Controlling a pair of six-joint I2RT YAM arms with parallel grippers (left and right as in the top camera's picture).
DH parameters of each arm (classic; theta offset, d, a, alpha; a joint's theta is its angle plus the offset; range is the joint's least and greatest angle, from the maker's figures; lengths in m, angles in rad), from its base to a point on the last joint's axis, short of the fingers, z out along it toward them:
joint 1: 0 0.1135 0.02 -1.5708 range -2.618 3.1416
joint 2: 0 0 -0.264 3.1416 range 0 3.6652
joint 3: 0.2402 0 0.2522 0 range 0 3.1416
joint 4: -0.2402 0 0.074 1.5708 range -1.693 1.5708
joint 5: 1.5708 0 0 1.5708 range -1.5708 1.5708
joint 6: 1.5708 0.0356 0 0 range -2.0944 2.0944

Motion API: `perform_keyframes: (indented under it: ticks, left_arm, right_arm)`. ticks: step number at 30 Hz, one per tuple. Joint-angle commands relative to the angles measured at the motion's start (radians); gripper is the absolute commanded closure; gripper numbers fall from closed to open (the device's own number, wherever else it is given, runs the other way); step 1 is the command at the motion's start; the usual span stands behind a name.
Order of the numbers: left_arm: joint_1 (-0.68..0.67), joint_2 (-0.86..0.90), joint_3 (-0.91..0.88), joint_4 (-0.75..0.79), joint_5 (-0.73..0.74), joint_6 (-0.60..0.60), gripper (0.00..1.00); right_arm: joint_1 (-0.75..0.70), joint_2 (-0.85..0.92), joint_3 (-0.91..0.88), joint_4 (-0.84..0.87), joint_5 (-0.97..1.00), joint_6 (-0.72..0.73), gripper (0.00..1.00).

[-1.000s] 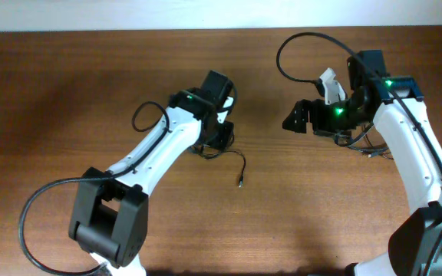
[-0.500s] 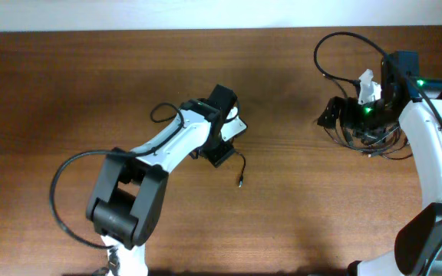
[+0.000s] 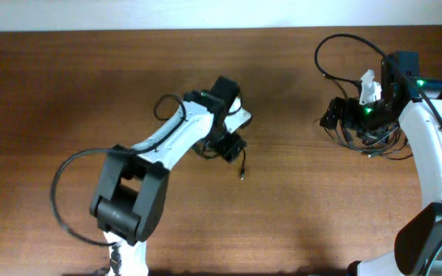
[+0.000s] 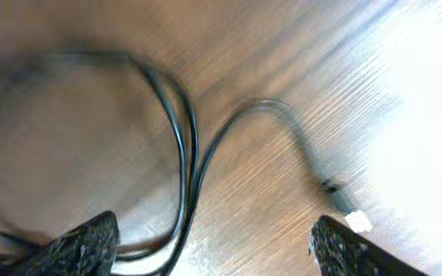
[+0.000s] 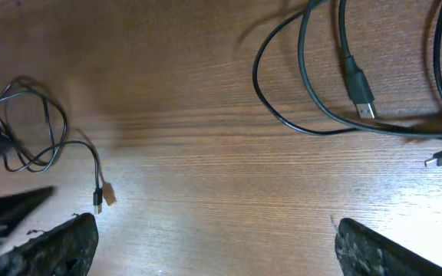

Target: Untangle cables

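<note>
1. Over the last second the left gripper [image 3: 229, 146] has swung round a little toward 3 o'clock and spread its fingers. They now stand wide and released, gripping nothing, with the small looped cord [image 4: 186, 169] lying between them in the wrist view.
2. That cord is thin and black, doubled into a loose loop flat on the table [image 3: 67, 92] right under the left gripper. Its tail curls out toward 5 o'clock and ends in a small silvery plug [image 3: 242, 176], which has barely shifted.
3. The right gripper [image 3: 336, 119] has drawn back from the middle toward 3 o'clock since a second ago, then held its place. Its fingers gape fully, holding nothing.
4. Just past it, toward 4 o'clock, lies the bigger heap of cables [image 3: 371, 142], several black strands crossing one another. A flat plug [image 5: 363, 92] shows in the wrist view.
5. A broad stretch of bare wood separates cord and heap, with more toward 6 and 9 o'clock. The table's far edge runs along 12 o'clock, close behind the right arm.
</note>
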Motion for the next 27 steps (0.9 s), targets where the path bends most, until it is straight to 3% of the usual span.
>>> perform_keyframes:
  ticks: [1,3,8,12,16,20,24,27]
  left_arm:
    - [0.0,-0.078,0.109,0.026,0.065,-0.013,0.28]
    - [0.0,-0.051,0.092,0.063,0.064,-0.031,0.5]
    - [-0.002,0.068,0.056,0.142,0.028,-0.183,0.7]
    - [-0.002,0.13,0.056,0.179,-0.009,-0.21,0.75]
    - [-0.002,0.121,0.084,0.156,-0.036,-0.238,1.0]
    - [-0.001,0.056,0.18,0.044,-0.035,-0.219,1.0]
    - [-0.001,0.017,0.201,0.001,-0.039,0.035,1.0]
    - [-0.001,0.017,0.201,-0.024,-0.041,0.126,1.0]
  right_arm:
    - [0.0,0.002,0.002,0.001,0.011,0.002,0.02]
    - [0.0,0.002,0.002,0.001,0.011,0.002,0.02]
    - [0.0,0.002,0.002,0.001,0.011,0.002,0.02]
    - [0.0,0.002,0.002,0.001,0.011,0.002,0.01]
    - [0.0,0.002,0.002,0.0,0.011,0.002,0.02]
    - [0.0,0.002,0.002,0.001,0.011,0.002,0.01]
    - [0.0,0.002,0.002,0.001,0.011,0.002,0.02]
    - [0.0,0.002,0.002,0.0,0.011,0.002,0.02]
